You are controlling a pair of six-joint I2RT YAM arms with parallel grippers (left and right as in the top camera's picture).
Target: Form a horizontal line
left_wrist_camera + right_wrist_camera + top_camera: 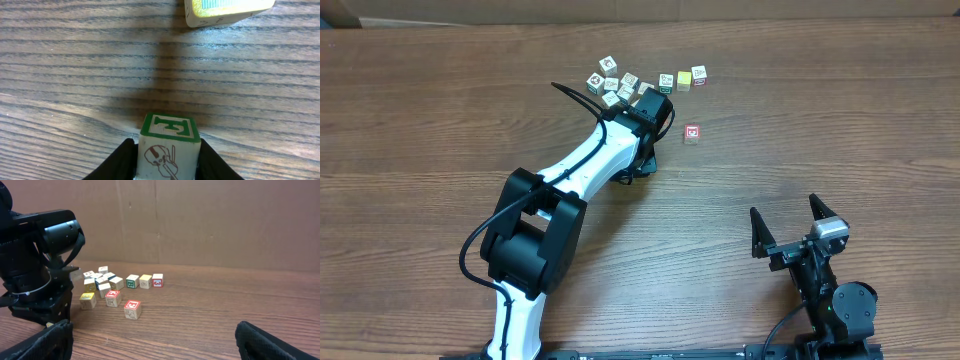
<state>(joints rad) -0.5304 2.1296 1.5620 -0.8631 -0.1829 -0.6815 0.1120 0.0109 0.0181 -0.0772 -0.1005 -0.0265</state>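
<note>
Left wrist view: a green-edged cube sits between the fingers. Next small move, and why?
Probably release the green-edged cube, clamped in the left gripper, right where it is; the gripper is still and already low at the table.

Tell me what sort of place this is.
Probably a robotics test bench rather than a home: a left arm and a right arm mounted at a wood-grain table, a plain brown panel backdrop, and small wooden picture cubes as practice objects.

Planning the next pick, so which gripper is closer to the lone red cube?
Left. The left gripper, shut on a green-edged cube, is just down-left of the red cube in the overhead view; the right gripper is open, much farther, back near its base.
</note>
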